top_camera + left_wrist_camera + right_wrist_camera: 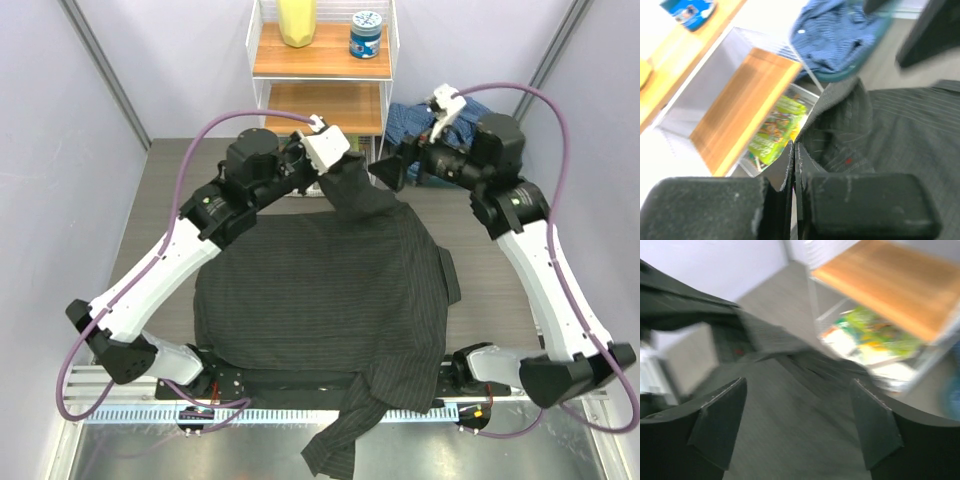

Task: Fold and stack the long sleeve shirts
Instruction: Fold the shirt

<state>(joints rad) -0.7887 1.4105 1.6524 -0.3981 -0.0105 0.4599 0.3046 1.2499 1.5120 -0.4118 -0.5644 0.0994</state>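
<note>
The charcoal shirt (320, 300) covered the table's (165, 195) middle, a sleeve (345, 430) trailing over the near edge. Farther back, the left gripper (335, 168) pinched its lifted fold, the right gripper (388, 172) gaping just beside. The blue shirt (410, 120) lay heaped at the far-right corner.

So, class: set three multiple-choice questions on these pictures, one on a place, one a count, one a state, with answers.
1. Where is the blue shirt? A spread flat in the middle; B folded at the near edge; C bunched at the far right, beside the shelf unit.
2. How many things stand on the top shelf? A two; B four; C none.
3. What is the left hand doing? A open, holding nothing; B shut on the dark shirt; C shut on the blue shirt.
Answers: C, it lies crumpled right of the shelves; A, a yellow container and a blue-lidded jar; B, it pinches a raised fold of pinstriped cloth.
</note>
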